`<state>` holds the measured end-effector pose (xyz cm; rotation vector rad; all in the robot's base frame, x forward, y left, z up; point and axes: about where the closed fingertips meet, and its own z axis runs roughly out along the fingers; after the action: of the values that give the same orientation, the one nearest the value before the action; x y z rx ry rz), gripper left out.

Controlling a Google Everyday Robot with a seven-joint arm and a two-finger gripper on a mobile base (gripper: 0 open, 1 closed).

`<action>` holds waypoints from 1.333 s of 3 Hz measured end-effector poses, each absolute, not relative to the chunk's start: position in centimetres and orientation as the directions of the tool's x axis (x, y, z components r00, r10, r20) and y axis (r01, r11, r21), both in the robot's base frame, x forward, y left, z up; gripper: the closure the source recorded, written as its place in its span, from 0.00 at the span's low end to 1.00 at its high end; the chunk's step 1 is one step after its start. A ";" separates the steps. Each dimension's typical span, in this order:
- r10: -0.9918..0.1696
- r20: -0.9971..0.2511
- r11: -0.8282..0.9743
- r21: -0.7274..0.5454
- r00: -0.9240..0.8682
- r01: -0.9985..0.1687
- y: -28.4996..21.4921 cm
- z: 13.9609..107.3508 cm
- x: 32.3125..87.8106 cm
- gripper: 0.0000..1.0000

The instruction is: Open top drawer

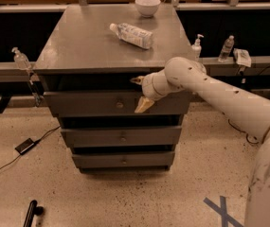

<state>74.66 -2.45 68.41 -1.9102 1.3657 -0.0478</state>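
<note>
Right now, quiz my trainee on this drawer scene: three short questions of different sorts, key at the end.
1. True or false: the open gripper is in front of the top drawer, to the picture's right of its knob.
2. What lies on its side on the cabinet top? A) a mug B) a plastic water bottle C) a sponge
3. How many drawers does the cabinet have?
Key: 1 true; 2 B; 3 three.
</note>
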 end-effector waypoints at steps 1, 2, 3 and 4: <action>-0.825 -0.373 -0.153 -0.574 0.424 -0.804 -1.7 67.4 74.8 0.49; -0.829 -0.356 -0.183 -0.555 0.431 -0.812 -1.3 66.6 74.4 0.72; -0.825 -0.354 -0.203 -0.540 0.440 -0.817 -1.1 66.3 73.7 0.96; -0.825 -0.354 -0.203 -0.540 0.440 -0.817 -1.1 66.5 73.7 1.00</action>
<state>73.71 -1.08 66.52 -2.0151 1.3752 -0.0163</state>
